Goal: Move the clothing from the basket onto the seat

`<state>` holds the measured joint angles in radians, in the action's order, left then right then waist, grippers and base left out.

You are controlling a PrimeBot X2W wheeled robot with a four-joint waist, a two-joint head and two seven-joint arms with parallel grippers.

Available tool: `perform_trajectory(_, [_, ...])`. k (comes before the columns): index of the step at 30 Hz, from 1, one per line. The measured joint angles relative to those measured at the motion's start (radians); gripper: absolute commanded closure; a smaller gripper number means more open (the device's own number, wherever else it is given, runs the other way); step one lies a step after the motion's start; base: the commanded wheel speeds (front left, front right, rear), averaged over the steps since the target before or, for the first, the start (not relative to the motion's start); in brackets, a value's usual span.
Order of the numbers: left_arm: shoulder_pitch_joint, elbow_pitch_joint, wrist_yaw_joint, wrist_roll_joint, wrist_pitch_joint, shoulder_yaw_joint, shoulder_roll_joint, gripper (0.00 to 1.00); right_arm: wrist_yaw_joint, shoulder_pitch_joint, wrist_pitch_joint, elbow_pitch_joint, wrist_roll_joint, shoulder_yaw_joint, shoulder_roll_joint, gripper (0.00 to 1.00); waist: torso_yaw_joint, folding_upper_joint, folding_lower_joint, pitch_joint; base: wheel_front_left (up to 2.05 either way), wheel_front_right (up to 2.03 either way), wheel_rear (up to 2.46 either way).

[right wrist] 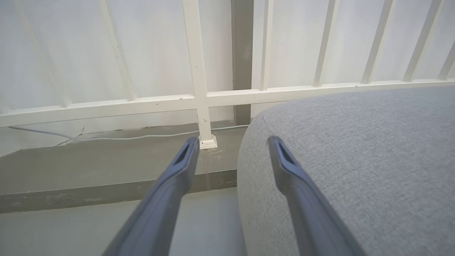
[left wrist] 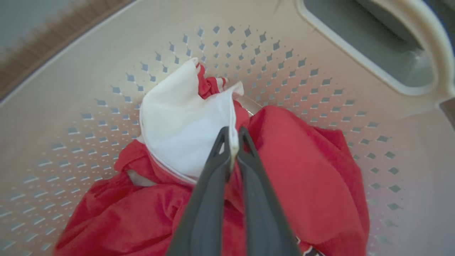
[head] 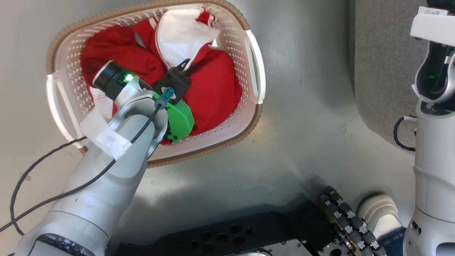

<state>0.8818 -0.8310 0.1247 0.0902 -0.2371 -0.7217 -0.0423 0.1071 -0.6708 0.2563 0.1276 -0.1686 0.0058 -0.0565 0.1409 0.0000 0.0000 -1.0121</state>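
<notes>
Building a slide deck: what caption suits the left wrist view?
Left gripper shut on a white fold of the red clothing inside the perforated basket.

Home-like indoor room — laundry basket (head: 67, 49), grey fabric seat (right wrist: 355, 149), white railing (right wrist: 199, 99).

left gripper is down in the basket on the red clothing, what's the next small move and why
Probably lift the left gripper straight up a little. It is pinched shut on a white fold of the clothing, which lies heaped in the basket. Raising it should pull the fabric clear of the basket's wall before any swing toward the seat.
</notes>
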Motion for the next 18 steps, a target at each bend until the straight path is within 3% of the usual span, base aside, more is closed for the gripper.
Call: perform_trajectory(18, [-0.001,0.140,0.000,0.104,-0.015,-0.020,0.000,1.00,-0.038,0.068,0.000,-0.107,0.048,-0.018,0.000,0.00,-0.054,0.0000,-0.0001,0.187,0.00,0.00,0.00])
